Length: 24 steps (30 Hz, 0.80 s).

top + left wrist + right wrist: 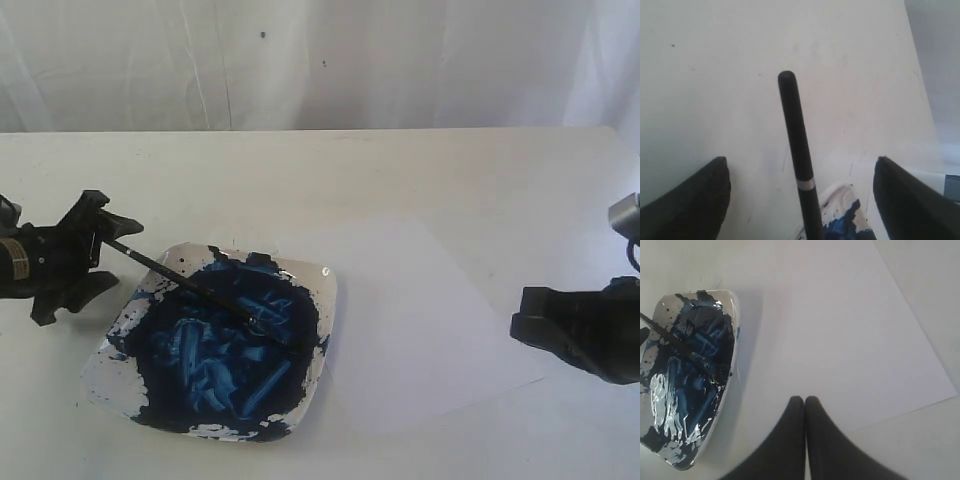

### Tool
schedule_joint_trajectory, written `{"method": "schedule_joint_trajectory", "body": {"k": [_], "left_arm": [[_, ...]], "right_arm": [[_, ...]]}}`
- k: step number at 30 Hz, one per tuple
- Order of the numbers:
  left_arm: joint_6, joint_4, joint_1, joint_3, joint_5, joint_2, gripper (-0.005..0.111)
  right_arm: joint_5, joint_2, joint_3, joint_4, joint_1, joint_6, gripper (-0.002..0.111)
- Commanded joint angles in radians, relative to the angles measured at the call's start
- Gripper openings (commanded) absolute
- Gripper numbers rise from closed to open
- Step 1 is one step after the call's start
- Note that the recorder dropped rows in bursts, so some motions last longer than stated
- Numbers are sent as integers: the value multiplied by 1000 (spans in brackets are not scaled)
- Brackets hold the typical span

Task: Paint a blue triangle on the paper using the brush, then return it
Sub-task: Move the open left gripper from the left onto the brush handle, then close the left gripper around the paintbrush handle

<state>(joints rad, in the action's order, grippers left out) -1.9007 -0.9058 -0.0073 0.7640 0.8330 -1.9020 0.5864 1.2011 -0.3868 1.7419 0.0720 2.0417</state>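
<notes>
The paper [420, 310] is found blank; painting is judged outstanding. The brush [180, 282] is seen ungripped inside the wide-open left gripper [118, 252]; the right gripper [805, 401] is closed, empty.

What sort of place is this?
Probably a robot test bench staged for painting, not an artist's studio: a white table with a draped white backdrop, a dish of blue paint holding a brush beside blank paper, the left pincer and right pincer flanking them.
</notes>
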Motion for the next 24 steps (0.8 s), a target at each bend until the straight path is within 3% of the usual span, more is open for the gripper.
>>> {"method": "schedule_joint_trajectory", "body": {"k": [1,9,19,24], "left_arm": [[-7,-12,-5,26,13,-22,79],[-9,-10,-5,30,26,-24,79],[-9,-6,-5,30,35,-24,79],[-10,-29,-5,59,33,-35,66]], "right_arm": [[-19,5,9,3,-3,34,0],[-67,114,26,3,-3,25,0],[-102,231,26,-149,-3,-112,0],[-121,237,26,-149,-3,-112,0]]}}
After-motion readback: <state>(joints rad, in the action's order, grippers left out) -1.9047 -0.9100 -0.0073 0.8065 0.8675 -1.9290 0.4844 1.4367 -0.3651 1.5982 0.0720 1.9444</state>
